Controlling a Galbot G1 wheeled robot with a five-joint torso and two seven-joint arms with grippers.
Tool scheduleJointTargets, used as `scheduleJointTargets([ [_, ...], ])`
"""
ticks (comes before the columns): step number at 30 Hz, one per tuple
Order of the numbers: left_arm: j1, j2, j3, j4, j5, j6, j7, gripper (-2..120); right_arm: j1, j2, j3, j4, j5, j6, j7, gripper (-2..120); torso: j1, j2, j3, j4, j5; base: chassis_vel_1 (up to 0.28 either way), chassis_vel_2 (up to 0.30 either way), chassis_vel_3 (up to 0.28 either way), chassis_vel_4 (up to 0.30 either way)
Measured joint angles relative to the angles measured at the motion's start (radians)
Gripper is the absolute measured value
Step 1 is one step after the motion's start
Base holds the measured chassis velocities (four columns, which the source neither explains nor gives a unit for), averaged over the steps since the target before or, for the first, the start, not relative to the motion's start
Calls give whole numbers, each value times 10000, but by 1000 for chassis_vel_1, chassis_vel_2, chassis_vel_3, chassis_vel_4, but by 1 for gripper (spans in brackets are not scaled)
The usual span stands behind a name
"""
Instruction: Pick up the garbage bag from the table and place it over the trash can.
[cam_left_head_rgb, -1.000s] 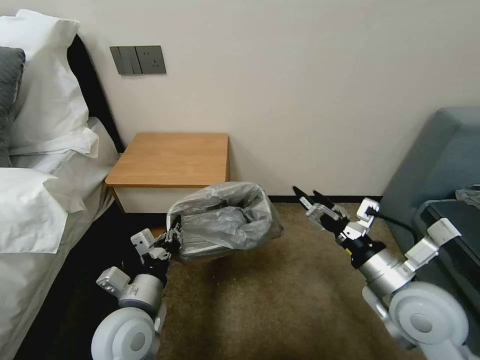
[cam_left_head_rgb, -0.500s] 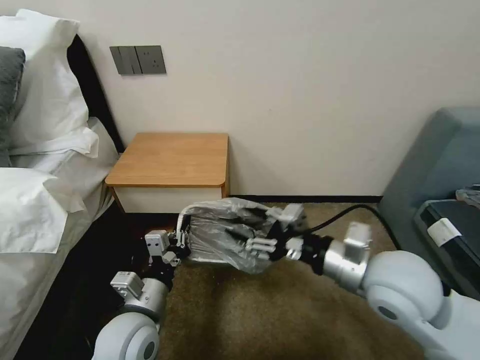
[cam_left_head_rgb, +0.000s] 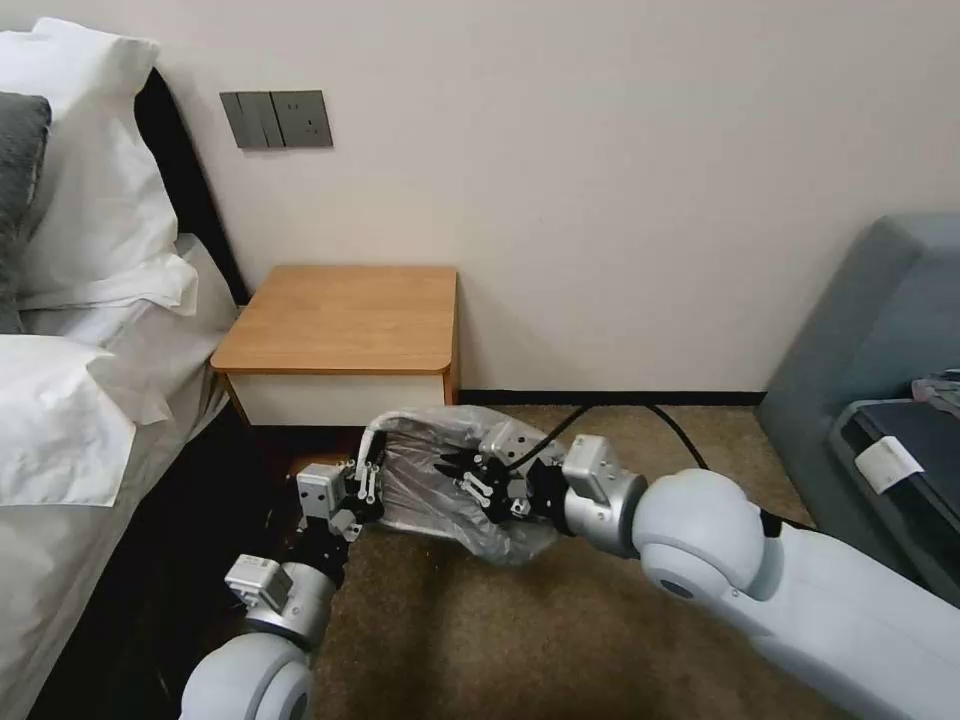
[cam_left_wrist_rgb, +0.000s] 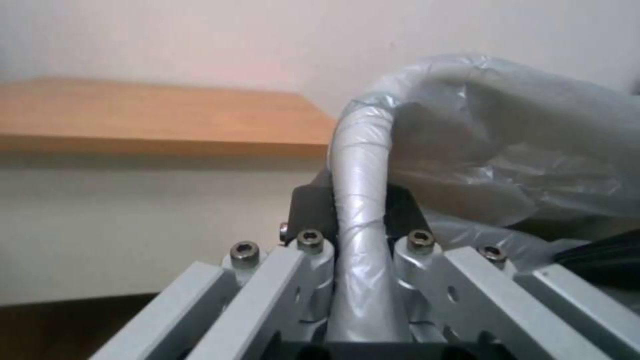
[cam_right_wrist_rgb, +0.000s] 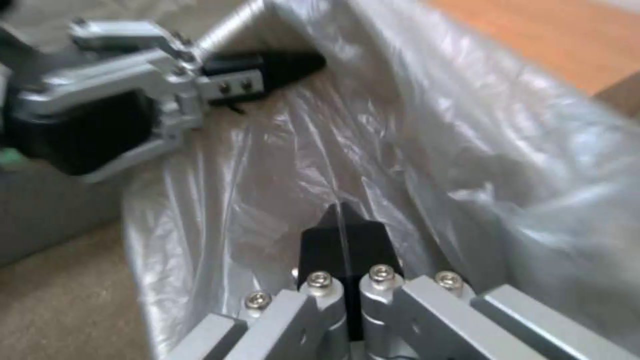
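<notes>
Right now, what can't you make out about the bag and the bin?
- Trash can walls and base: head view, covered by the garbage bag and right hand.
- Bag's far edge: right arm hides part of it.
- Left hand grips the bagged rim; the bin below is cut off.

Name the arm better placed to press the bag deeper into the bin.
Probably right. The right claw is inside the garbage bag, tips together against the film; the left claw is clamped on the trash can rim.
</notes>
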Motion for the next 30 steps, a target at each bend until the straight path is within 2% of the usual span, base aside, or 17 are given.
scheduleJointTargets([
  [8, 75, -29, -21, -224, 138, -87, 107, 5, 44, 455, -645, -447, -450, -172, 608, 0, 0, 0, 0, 1, 1, 0, 0, 0, 0],
  [10, 170, -42, -51, -306, 288, -197, 196, 5, -90, 702, -995, -684, -756, -172, 1133, 0, 0, 0, -1, 1, 1, 0, 0, 0, 0],
  [19, 357, -49, -105, -490, 876, -518, 538, 4, 23, 893, -1425, -1207, -1580, -160, 1347, 0, 0, 0, -1, 1, 1, 0, 0, 0, 0],
  [30, 327, -28, -158, -444, 1508, -948, 936, 4, 445, 978, -2158, -1824, -1731, -145, 2023, 0, 0, 0, -1, 1, 1, 0, 0, 0, 0],
])
